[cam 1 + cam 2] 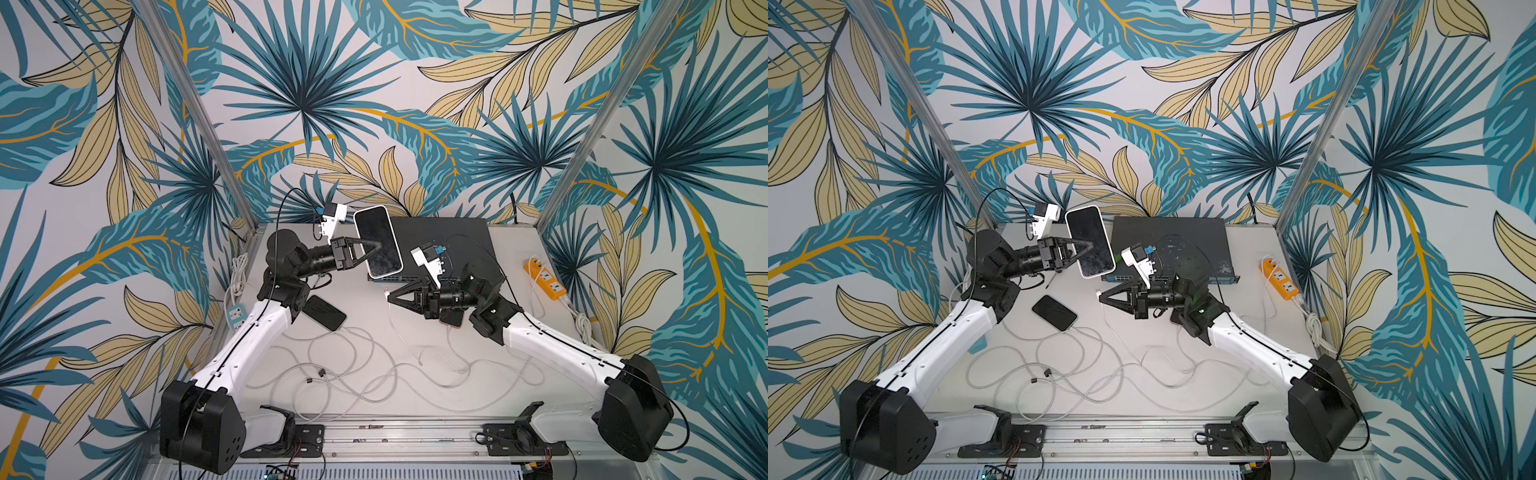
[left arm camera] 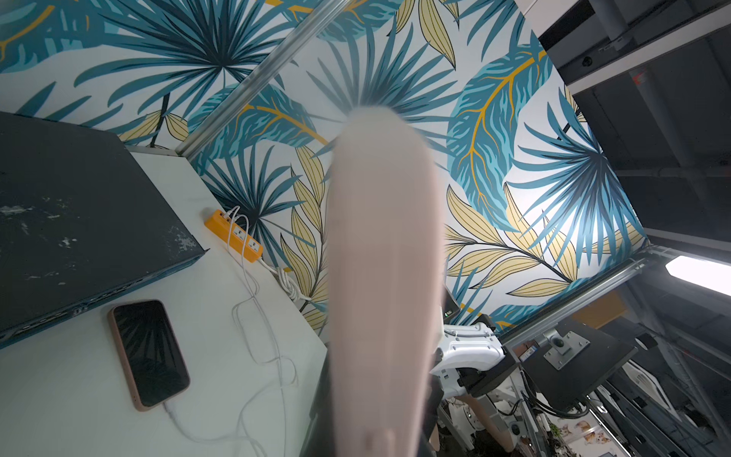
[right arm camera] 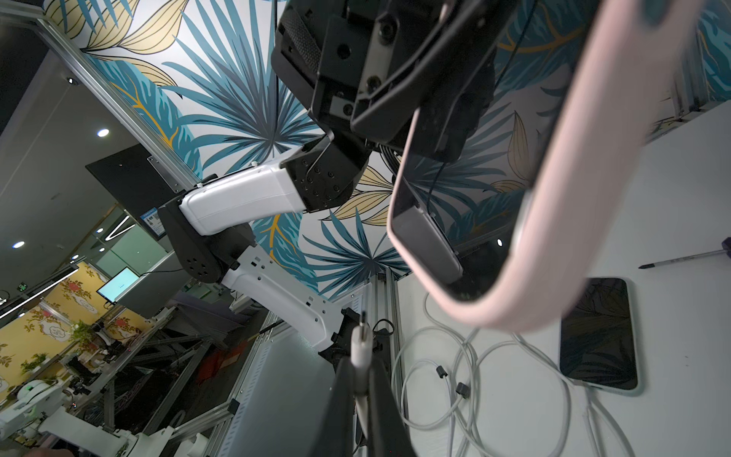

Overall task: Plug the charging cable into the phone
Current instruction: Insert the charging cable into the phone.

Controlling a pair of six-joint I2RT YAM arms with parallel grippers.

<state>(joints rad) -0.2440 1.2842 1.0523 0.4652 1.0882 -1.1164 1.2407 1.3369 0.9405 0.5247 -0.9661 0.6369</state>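
Note:
My left gripper (image 1: 374, 249) is shut on the phone (image 1: 376, 224), a dark-screened handset in a pale pink case, and holds it tilted above the table's back. In the left wrist view its case edge (image 2: 379, 277) fills the middle between the dark fingers (image 2: 320, 395). My right gripper (image 1: 390, 294) is shut on the white plug (image 3: 360, 344) of the charging cable (image 1: 399, 328), which trails down to the table. The plug tip sits just short of the phone's lower edge (image 3: 494, 312), with a small gap showing in both top views.
A black network switch (image 1: 440, 245) lies at the back and an orange power strip (image 1: 545, 277) at the right. Two other phones (image 1: 324, 312) (image 2: 148, 354) lie plugged in on the table. Tangled white cables (image 1: 353, 365) cover the front.

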